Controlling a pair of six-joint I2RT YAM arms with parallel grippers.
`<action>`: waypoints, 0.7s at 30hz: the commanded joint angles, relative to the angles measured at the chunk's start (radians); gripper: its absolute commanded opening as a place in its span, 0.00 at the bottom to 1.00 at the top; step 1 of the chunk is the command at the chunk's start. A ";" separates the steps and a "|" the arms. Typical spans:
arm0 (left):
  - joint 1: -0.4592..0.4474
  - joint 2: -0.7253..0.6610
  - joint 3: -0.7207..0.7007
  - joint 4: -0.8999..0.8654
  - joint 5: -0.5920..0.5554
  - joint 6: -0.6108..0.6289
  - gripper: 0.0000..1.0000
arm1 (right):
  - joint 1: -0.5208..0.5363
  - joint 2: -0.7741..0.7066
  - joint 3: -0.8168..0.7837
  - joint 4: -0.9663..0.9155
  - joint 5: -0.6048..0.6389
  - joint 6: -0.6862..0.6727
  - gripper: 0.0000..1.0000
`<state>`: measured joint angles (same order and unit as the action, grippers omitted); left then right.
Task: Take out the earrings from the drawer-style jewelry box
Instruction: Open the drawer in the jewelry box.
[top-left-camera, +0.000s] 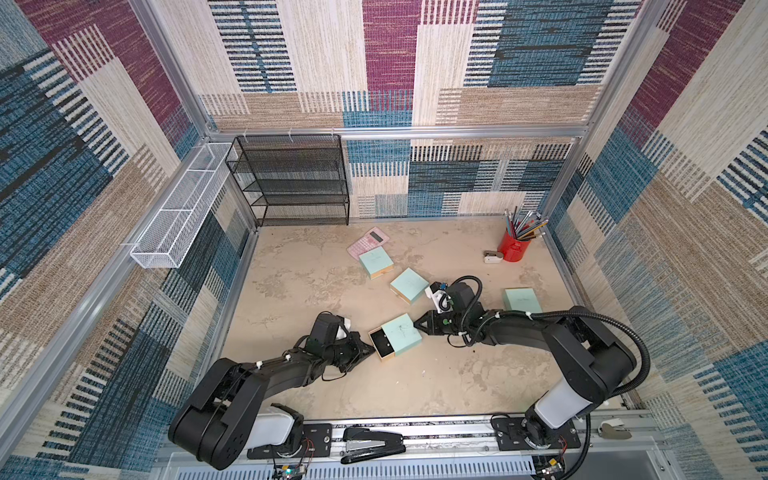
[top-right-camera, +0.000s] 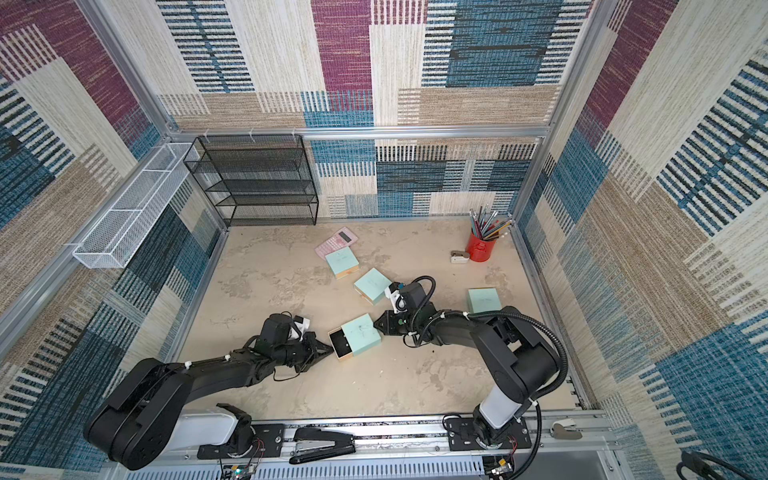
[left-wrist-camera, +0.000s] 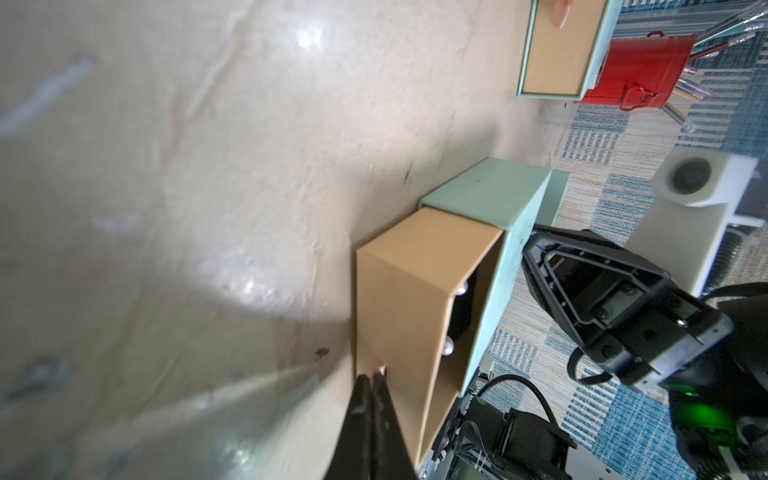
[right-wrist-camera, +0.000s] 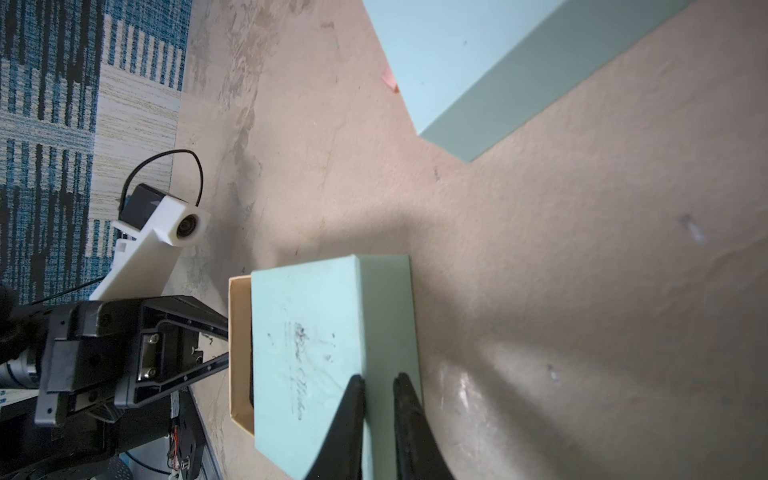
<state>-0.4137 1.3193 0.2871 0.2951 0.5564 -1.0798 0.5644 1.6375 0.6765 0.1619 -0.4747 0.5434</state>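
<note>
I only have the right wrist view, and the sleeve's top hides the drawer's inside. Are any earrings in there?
Observer: Yes. The left wrist view shows two glinting earrings inside the tan drawer, slid partway out of its mint-green sleeve.
Operator: What is the left gripper gripping?
Observer: The left gripper, jaws shut, pinches what looks like a small pink tab on the drawer's front.
Operator: Other boxes?
Observer: In both top views, three more mint-green boxes lie on the table.
</note>
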 joint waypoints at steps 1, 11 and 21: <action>0.007 -0.011 -0.009 -0.083 -0.030 0.049 0.00 | 0.000 0.012 0.003 -0.060 0.061 -0.009 0.17; 0.022 -0.085 -0.029 -0.131 -0.056 0.052 0.00 | 0.000 0.013 0.005 -0.059 0.055 -0.010 0.17; 0.021 -0.077 -0.020 -0.112 -0.030 0.065 0.00 | 0.000 0.012 0.014 -0.050 0.038 -0.011 0.18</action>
<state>-0.3939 1.2381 0.2634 0.2070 0.5289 -1.0443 0.5636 1.6501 0.6872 0.1669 -0.4847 0.5434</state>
